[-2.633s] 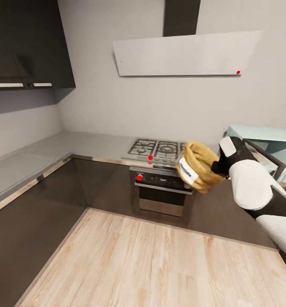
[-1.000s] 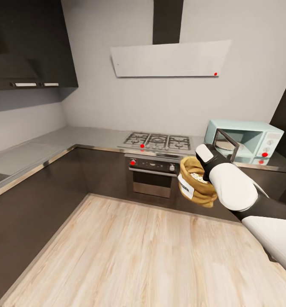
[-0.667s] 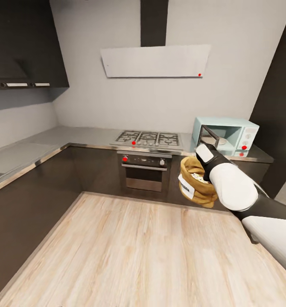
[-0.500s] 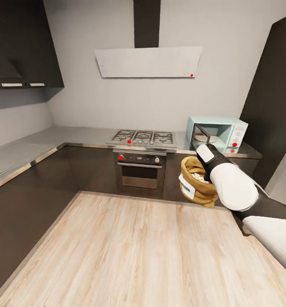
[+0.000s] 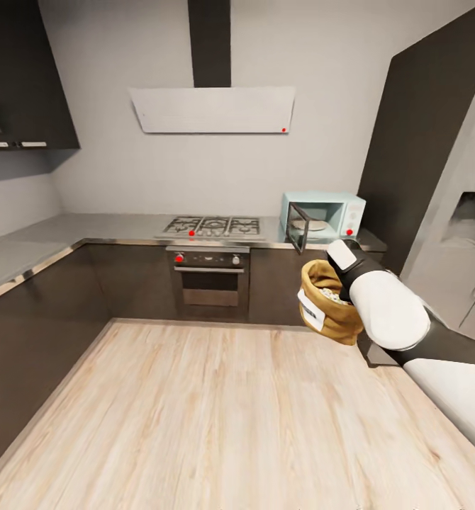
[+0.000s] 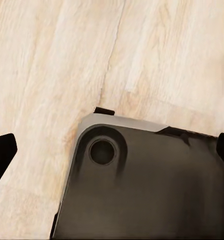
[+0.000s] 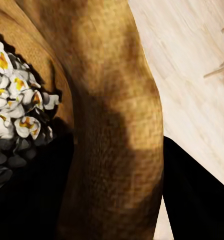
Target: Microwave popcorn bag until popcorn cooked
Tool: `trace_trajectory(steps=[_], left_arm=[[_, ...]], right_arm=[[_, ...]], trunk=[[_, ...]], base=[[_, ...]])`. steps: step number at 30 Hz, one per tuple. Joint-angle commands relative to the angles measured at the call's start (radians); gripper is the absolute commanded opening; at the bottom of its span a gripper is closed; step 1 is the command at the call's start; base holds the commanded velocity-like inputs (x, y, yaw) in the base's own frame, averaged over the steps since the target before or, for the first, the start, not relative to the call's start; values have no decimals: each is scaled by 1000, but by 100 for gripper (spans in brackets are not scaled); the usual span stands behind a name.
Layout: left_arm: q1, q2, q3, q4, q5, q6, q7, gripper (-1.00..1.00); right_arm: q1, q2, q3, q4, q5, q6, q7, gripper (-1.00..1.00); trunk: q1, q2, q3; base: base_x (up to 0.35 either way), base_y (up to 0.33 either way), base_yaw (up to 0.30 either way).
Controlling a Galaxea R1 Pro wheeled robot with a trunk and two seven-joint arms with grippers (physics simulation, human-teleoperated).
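My right gripper [image 5: 345,278] is shut on the rolled rim of the popcorn bag [image 5: 326,303], a tan sack with a white label, held in the air over the floor. White puffed popcorn [image 7: 14,112] lies inside the bag [image 7: 112,125], and one dark finger [image 7: 192,200] presses its outer wall. The mint-blue microwave [image 5: 331,214] stands on the worktop beyond the bag, its dark door [image 5: 298,227] swung open. My left gripper [image 6: 112,150] is open above the robot's dark base and the wooden floor. The pale glossy countertop is out of view.
A gas hob [image 5: 213,226] sits on the grey steel worktop [image 5: 74,232], with a dark built-in oven [image 5: 209,280] under it and a white hood [image 5: 213,110] above. Tall dark cabinets [image 5: 429,142] rise at the right. Light wooden floor [image 5: 195,411] lies between me and the cabinets.
The camera has backed away and turned, so the kitchen looks smaller and the microwave sits further left in the picture. The bag stays in my right gripper, lower and more upright than at first.
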State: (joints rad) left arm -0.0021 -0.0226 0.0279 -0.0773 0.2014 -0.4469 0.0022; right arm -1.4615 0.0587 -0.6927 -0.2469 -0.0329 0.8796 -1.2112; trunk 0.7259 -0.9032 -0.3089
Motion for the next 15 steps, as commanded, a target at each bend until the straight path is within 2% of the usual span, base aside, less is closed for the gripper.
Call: trace_trajectory(steps=[1,15], left_arm=[[0,-12,3,1,1,-3,1,100],[0,-11,6,7,3,-3,1,100]], right_arm=[[0,0,-1,-2,-5,7,-4,-100],[0,-9,1,-2,-8,11,22,-100]], trunk=[[0,-1,-1],[0,-1,-1]], base=[[-3,-318,-10],[7,-342,-1]])
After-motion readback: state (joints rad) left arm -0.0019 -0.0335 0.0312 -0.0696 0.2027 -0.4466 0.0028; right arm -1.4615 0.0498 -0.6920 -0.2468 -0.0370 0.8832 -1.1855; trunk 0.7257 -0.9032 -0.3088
